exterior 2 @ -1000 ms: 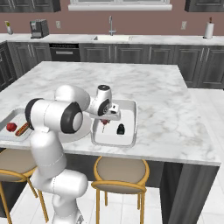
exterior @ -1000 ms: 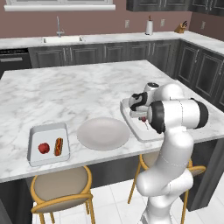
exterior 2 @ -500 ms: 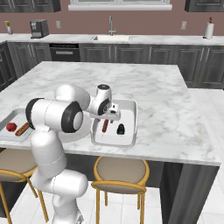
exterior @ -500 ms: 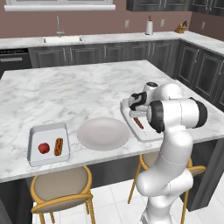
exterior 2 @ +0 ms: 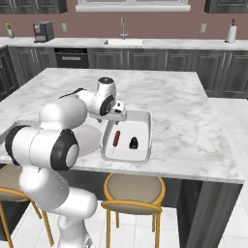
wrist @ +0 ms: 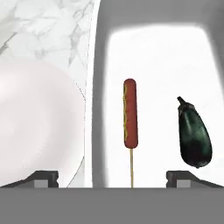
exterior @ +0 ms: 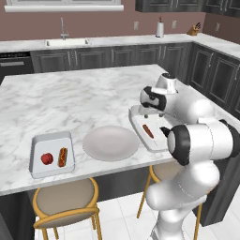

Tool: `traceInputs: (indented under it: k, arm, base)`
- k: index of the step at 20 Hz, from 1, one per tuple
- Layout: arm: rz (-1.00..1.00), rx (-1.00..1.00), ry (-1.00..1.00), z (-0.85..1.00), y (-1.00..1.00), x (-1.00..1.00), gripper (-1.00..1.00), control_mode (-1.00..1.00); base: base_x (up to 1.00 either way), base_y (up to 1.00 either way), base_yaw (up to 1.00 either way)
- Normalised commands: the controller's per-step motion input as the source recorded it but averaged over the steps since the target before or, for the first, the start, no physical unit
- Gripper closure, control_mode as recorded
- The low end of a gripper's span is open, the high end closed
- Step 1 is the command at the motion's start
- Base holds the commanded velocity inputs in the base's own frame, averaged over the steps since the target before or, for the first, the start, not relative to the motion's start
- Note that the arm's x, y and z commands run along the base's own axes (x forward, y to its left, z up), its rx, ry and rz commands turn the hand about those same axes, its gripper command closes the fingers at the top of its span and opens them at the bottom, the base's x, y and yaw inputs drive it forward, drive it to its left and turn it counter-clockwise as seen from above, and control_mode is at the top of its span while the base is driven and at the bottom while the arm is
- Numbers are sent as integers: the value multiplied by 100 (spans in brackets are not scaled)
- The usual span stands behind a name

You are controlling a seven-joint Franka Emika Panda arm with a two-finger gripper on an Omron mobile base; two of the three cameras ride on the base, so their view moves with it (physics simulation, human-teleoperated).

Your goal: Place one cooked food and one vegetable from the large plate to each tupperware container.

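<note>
small tray (exterior: 35, 159): holds the tomato (exterior: 46, 159) and a hot dog (exterior: 62, 157) — filled.
large plate (exterior: 111, 142): bare.
large tray (wrist: 157, 52): corn dog (wrist: 129, 113) just dropped beside the eggplant (wrist: 194, 133) — task looks complete.
gripper (wrist: 112, 177): newly spread, empty above the corn dog.
obstacles: none seen.

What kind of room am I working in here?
A home-style kitchen, rendered rather than real. The arm works at a marble island with stools tucked under it, and a sink with a faucet sits on the back counter among dark cabinets. A coffee machine stands on that counter too.
</note>
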Motion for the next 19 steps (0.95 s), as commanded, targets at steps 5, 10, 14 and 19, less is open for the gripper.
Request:
traceInputs:
  k: [5, 10, 14, 19]
  arm:
    - [0, -3, -18, 100, 61, -92, -100, -100]
    - [-6, 0, -23, 97, 25, -100, -100, -100]
    - [-13, 0, -10, 67, 3, -100, -100, -100]
    - [-14, 0, -2, 19, 0, -60, -100, -100]
  base:
    - [0, 0, 0]
    - [0, 0, 0]
    - [0, 0, 0]
    - [0, 0, 0]
